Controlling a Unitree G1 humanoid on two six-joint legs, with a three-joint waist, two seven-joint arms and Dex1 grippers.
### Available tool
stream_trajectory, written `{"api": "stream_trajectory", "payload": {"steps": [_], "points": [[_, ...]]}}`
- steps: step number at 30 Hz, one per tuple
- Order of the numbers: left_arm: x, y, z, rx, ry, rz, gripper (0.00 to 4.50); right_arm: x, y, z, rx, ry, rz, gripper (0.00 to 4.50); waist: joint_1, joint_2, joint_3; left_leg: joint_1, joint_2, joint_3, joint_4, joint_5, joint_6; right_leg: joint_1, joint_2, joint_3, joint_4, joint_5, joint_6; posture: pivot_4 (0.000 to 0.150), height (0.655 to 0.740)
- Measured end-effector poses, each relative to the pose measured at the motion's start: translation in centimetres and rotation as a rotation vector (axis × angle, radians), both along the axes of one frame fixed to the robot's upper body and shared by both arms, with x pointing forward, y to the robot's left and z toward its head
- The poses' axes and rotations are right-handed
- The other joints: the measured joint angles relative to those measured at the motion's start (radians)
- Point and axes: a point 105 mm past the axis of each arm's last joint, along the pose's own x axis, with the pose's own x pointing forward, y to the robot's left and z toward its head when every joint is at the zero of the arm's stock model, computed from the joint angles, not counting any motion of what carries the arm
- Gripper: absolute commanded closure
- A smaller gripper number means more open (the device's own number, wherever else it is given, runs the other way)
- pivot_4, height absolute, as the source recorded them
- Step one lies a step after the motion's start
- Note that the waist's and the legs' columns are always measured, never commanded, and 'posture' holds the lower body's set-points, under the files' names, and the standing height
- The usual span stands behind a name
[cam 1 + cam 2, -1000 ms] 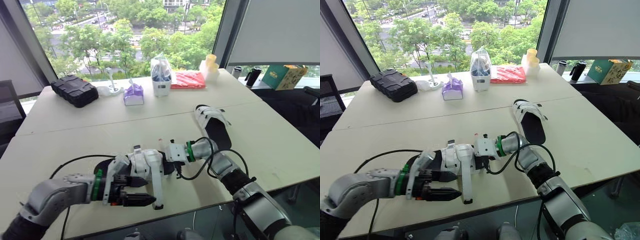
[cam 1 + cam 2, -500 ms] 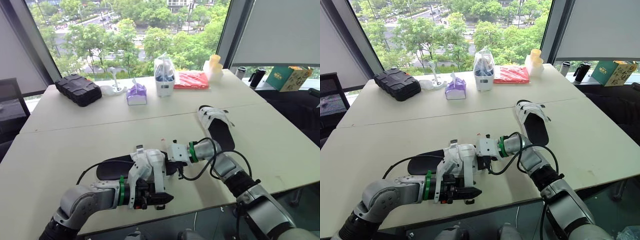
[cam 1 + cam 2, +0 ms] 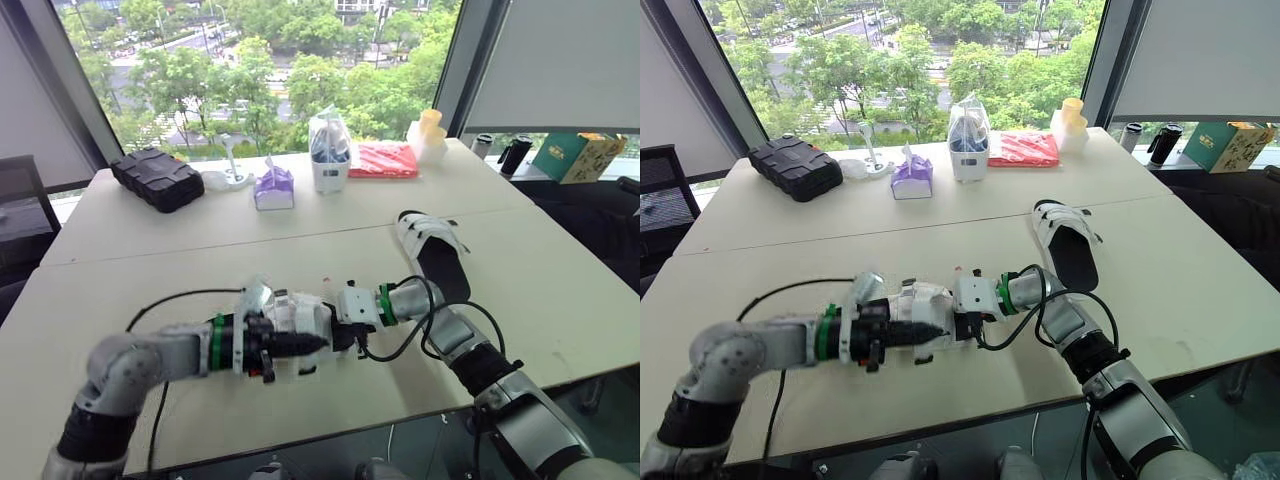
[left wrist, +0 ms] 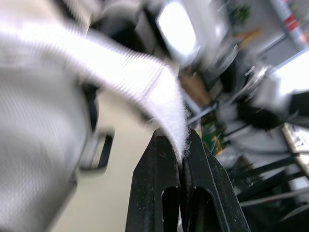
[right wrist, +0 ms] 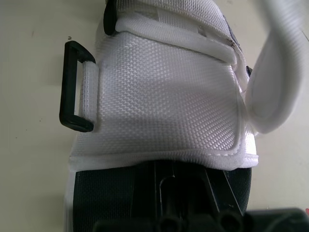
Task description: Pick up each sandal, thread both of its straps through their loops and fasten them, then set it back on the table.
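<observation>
Left gripper (image 4: 182, 144) fingers were pinched together on the white strap (image 4: 140, 77), its tip caught between the fingertips. Right gripper (image 3: 963, 325) was clamped on the sole edge of the sandal (image 5: 164, 96), low over the table (image 3: 150, 250) near its front.

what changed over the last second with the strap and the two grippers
The left gripper, shut on the tip of the white woven strap, carried it from near the front edge of the table back over the black-soled white sandal, toward the right gripper. The strap no longer trails out toward that edge. The right gripper stayed at the sandal's side. The second sandal farther back has not moved.
</observation>
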Motion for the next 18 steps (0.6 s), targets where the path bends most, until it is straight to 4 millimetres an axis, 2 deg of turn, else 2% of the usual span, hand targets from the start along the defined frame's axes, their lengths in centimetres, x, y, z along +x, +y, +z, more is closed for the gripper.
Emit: {"api": "stream_trajectory", "payload": {"steps": [3, 8, 15, 18], "points": [[1.4, 0.6, 1.1, -0.035, 0.014, 0.029, 4.46, 0.0, 0.0, 0.0, 0.001, -0.002, 0.001, 4.5, 0.0, 0.0, 0.0, 0.0, 0.0, 0.0, 0.0, 0.0, 0.0, 0.0, 0.0, 0.0, 0.0, 0.0, 0.0, 0.15, 0.74], [3.5, 0.5, 0.6, -0.033, 0.046, 0.083, 4.46, 0.0, 0.1, 0.0, 0.005, -0.004, -0.001, 4.5, -0.001, 0.0, 0.0, 0.0, 0.0, 0.0, 0.0, 0.0, 0.0, 0.0, 0.0, 0.0, 0.0, 0.0, 0.001, 0.15, 0.74], [3.3, -1.5, -1.3, -0.009, 0.085, 0.043, 4.46, -0.1, 0.2, 0.0, 0.01, -0.007, -0.007, 4.5, -0.001, 0.0, 0.0, 0.0, 0.0, 0.0, 0.0, 0.0, -0.001, 0.0, 0.0, 0.001, 0.0, 0.0, 0.001, 0.15, 0.74], [3.3, -1.6, -1.4, -0.004, 0.086, 0.045, 4.46, -0.1, 0.2, 0.0, 0.013, -0.009, -0.011, 4.5, -0.001, 0.0, 0.0, 0.0, 0.0, 0.0, -0.001, 0.0, -0.001, 0.0, 0.0, 0.001, 0.0, 0.0, 0.001, 0.15, 0.74]]}}
